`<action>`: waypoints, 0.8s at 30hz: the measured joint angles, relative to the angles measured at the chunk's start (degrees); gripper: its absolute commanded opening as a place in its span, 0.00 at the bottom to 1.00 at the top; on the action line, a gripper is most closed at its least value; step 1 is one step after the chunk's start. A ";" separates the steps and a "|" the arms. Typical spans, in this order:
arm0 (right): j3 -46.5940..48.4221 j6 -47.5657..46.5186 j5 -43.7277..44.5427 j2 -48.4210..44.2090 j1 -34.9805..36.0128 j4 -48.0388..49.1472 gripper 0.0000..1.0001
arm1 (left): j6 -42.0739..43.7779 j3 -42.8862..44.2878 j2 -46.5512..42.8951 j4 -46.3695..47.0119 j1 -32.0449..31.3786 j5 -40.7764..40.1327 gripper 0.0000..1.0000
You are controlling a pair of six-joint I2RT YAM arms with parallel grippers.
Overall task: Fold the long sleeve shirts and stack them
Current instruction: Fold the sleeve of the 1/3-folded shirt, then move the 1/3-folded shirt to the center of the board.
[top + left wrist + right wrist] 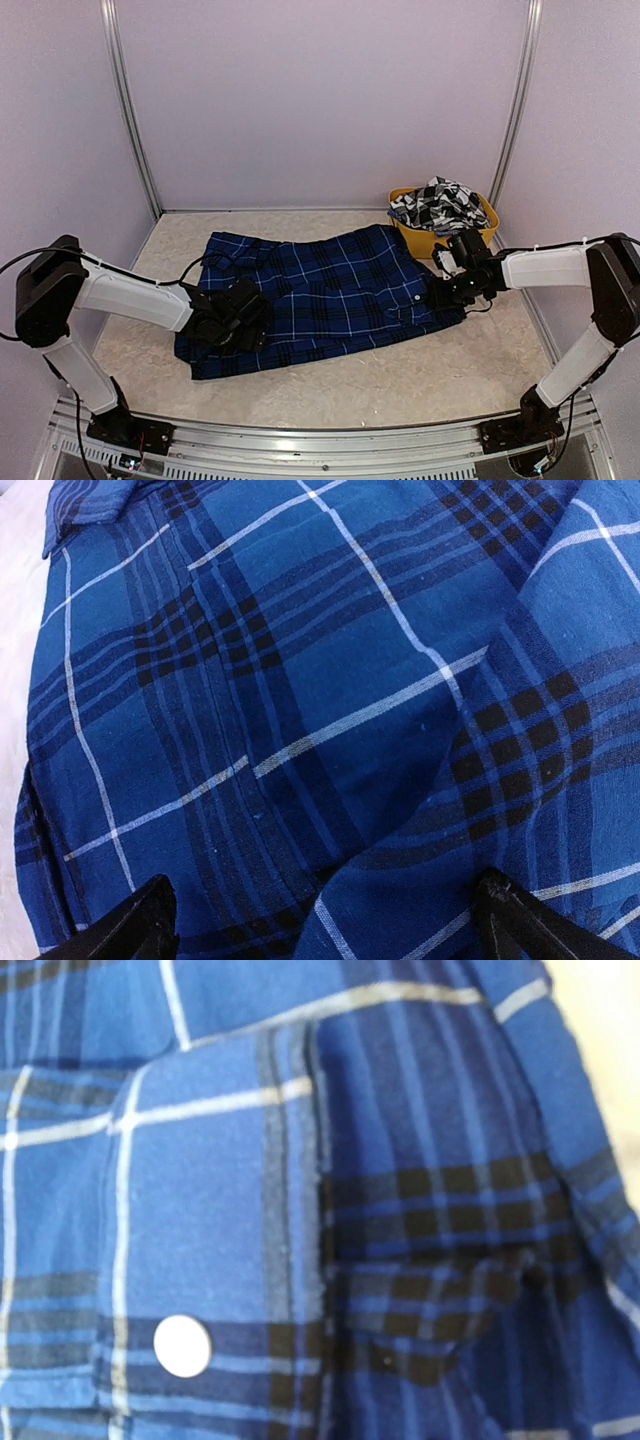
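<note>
Now, a royal blue plaid cloth shirt with black bands [330,285] lies spread across the cream table [400,370].
The left gripper [235,315] is low over its left part, jaws wide apart. The right gripper [447,292] is at its right edge; its grip cannot be told. A black-and-white checked cloth shirt [437,203] is bunched in the yellow plastic tub [412,238].

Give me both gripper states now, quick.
Left gripper: open, spread over the blue shirt.
Right gripper: at the shirt's right edge; cannot tell whether open or closed.
</note>
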 measured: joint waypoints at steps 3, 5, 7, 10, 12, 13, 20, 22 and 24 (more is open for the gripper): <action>0.00 -0.04 0.39 -0.17 0.00 0.04 0.40 | -0.81 0.74 0.90 -0.11 -0.50 -0.61 0.99; 0.00 -0.04 0.57 0.11 0.00 0.07 0.39 | -1.51 1.16 1.46 -0.11 -1.05 -1.27 0.99; 0.00 0.02 0.74 0.85 0.00 0.17 0.38 | -2.14 1.33 1.75 -0.09 -1.53 -1.75 0.99; -0.13 0.52 0.83 2.80 0.00 0.26 0.38 | -2.99 1.31 1.81 -0.20 -1.86 -2.27 0.99; -0.76 1.29 0.74 3.45 0.00 0.44 0.37 | -3.69 1.25 1.81 -0.33 -2.08 -2.45 0.99; -1.20 1.64 0.63 3.37 0.00 1.09 0.37 | -4.13 1.09 1.79 -0.31 -2.19 -2.56 0.99; -7.50 5.66 -1.95 -0.70 -0.07 6.19 0.35 | -7.41 -3.48 -2.19 0.31 -3.39 -1.25 0.99; -10.88 7.52 -3.37 -3.80 -0.04 7.45 0.35 | -8.09 -4.92 -3.69 0.35 -3.69 -0.33 0.99; -14.12 9.57 -4.26 -7.39 0.59 7.67 0.35 | -8.55 -6.19 -5.05 0.35 -4.07 0.68 0.99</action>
